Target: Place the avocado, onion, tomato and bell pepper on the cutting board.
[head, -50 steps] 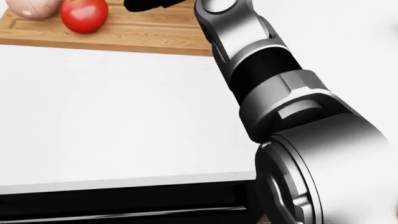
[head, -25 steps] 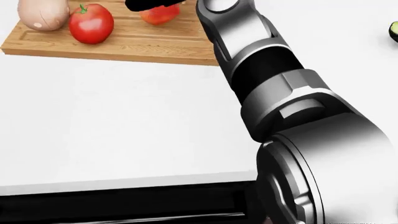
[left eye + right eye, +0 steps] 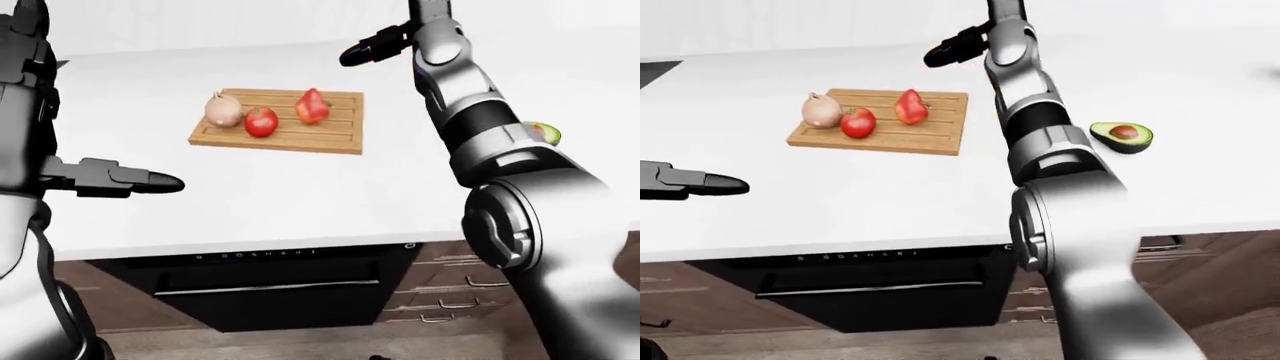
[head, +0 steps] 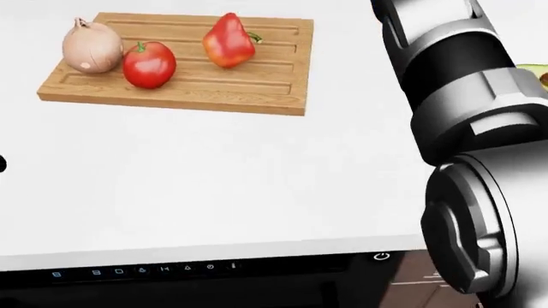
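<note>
The wooden cutting board (image 4: pixel 257 83) lies on the white counter and carries the onion (image 4: pixel 92 47), the tomato (image 4: pixel 149 64) and the red bell pepper (image 4: pixel 229 42). The halved avocado (image 3: pixel 1122 136) rests on the counter to the right of the board, beyond my right forearm. My right hand (image 3: pixel 365 49) hovers above the board's upper right corner, open and empty, clear of the pepper. My left hand (image 3: pixel 130 180) hangs open over the counter, below and left of the board, holding nothing.
A black oven (image 3: pixel 270 289) with a control strip sits under the counter's near edge, and wooden drawers (image 3: pixel 450 300) stand to its right. A dark cooktop corner (image 3: pixel 655 71) shows at the far left. My right arm (image 4: pixel 462 96) fills the head view's right side.
My right hand has come off the bell pepper and risen out of the head view. The pepper now stands free on the board beside the tomato and the onion. The camera has shifted, bringing the whole board into view.
</note>
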Controlling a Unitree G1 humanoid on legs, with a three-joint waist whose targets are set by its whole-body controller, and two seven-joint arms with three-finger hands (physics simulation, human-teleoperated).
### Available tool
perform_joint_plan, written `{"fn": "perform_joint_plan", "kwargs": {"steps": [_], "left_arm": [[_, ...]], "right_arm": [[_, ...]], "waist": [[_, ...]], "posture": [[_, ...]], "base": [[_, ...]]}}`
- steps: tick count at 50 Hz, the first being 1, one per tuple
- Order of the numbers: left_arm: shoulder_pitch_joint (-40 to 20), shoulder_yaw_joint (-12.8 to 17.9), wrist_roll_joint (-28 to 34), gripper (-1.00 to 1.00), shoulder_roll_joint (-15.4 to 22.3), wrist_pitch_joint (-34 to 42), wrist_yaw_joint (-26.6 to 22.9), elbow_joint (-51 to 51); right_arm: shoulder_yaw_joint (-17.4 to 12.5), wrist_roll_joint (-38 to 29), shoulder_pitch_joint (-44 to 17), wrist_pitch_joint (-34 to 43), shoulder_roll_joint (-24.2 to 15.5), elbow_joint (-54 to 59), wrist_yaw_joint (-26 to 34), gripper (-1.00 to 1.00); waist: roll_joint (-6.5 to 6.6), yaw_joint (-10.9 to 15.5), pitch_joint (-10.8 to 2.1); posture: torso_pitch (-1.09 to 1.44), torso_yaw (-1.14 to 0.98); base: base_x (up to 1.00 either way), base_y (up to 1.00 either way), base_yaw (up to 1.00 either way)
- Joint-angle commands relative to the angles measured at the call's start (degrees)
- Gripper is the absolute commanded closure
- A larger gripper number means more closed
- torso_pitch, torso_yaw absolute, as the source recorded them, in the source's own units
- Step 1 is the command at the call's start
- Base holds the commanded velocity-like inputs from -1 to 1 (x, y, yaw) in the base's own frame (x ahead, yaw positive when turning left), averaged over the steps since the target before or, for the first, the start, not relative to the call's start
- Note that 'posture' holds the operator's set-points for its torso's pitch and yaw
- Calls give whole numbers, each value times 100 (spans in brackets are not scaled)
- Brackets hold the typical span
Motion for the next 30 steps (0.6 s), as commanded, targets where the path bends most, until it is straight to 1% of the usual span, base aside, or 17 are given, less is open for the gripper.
{"fn": "perform_joint_plan", "kwargs": {"steps": [1,14,16,19,21,30], "left_arm": [[-107,83,32,-100,93,-156,63,-147],[-189,2,-16,-100,68,-299,162,103],[-191,1,-13,-100,72,-256,154,95],[-191,-36,5,-100,71,-242,142,86],[-214,-8,-1,-100,64,-218,141,77],[-140,-14,2,-100,-5,-325,205,132]], "right_arm": [[36,5,-228,-130,-85,-235,50,-100],[159,38,-219,20,-682,-495,278,-100],[158,71,-180,91,-816,-583,332,-100],[163,132,-105,178,-959,-707,392,-100],[177,161,6,254,-1081,-847,472,-100],[206,265,413,652,-1439,-1504,766,-100]], "waist": [[24,13,-177],[7,32,-180],[-2,28,-201],[-18,37,-270],[-30,40,-328],[-72,64,-623]], "posture": [[15,3],[15,3],[14,3],[11,3],[9,3],[0,3]], "base": [[0,0,0],[0,0,0],[0,0,0],[0,0,0],[0,0,0],[0,0,0]]}}
